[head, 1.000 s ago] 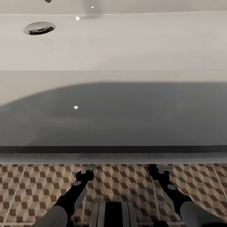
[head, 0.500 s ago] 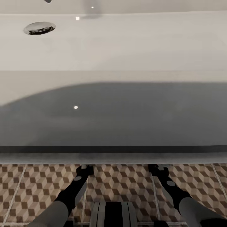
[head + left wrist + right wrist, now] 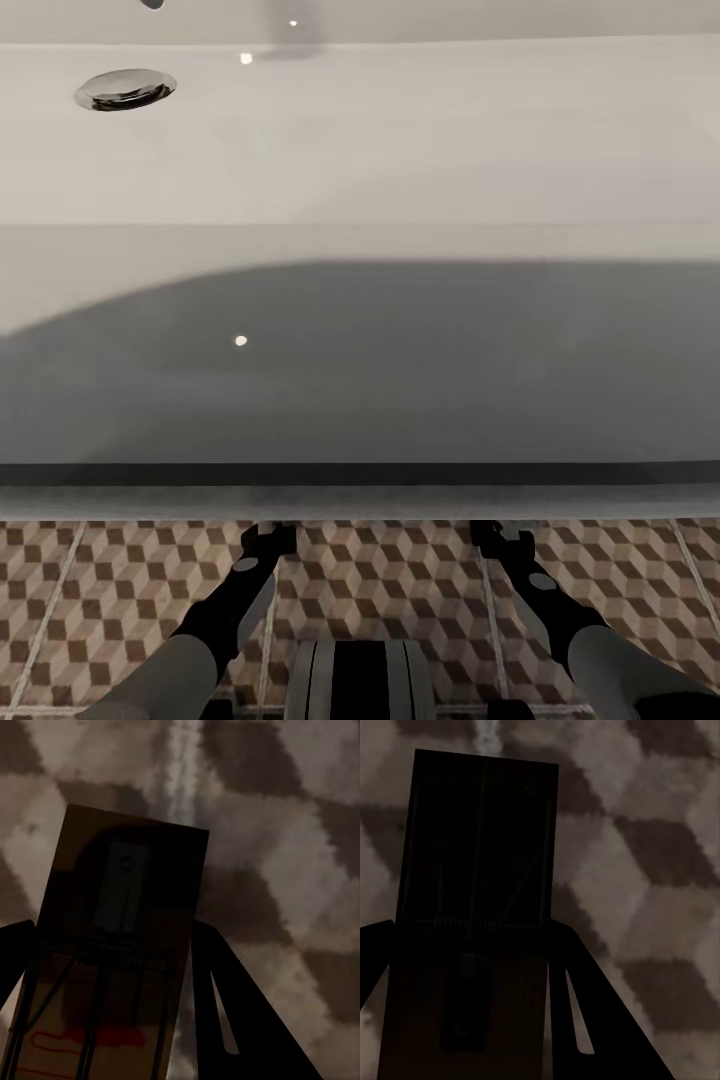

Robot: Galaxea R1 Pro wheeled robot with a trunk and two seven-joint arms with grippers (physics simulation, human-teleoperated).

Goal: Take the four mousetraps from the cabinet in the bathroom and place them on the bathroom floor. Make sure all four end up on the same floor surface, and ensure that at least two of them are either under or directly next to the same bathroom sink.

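In the left wrist view a tan mousetrap (image 3: 127,870) with dark wire and a red mark sits between my left gripper's (image 3: 112,937) dark fingers (image 3: 225,1005), which are shut on its edges. The cube-patterned bathroom floor (image 3: 285,832) lies close behind it. A second mousetrap (image 3: 480,855), deep in shadow, is held the same way in my right gripper (image 3: 472,937), just above the floor (image 3: 645,870). From the head, the white sink (image 3: 400,150) with its chrome drain (image 3: 125,88) spreads across the view. Both arms, left (image 3: 235,600) and right (image 3: 545,600), reach under its front rim, which hides the fingertips.
The sink's front edge (image 3: 360,490) overhangs both wrists. Patterned floor tiles (image 3: 100,590) show between and beside the arms. My own base (image 3: 360,680) sits low between them.
Both arms have slid a little farther forward under the sink rim, the left more than the right. Little has moved in the last half second.
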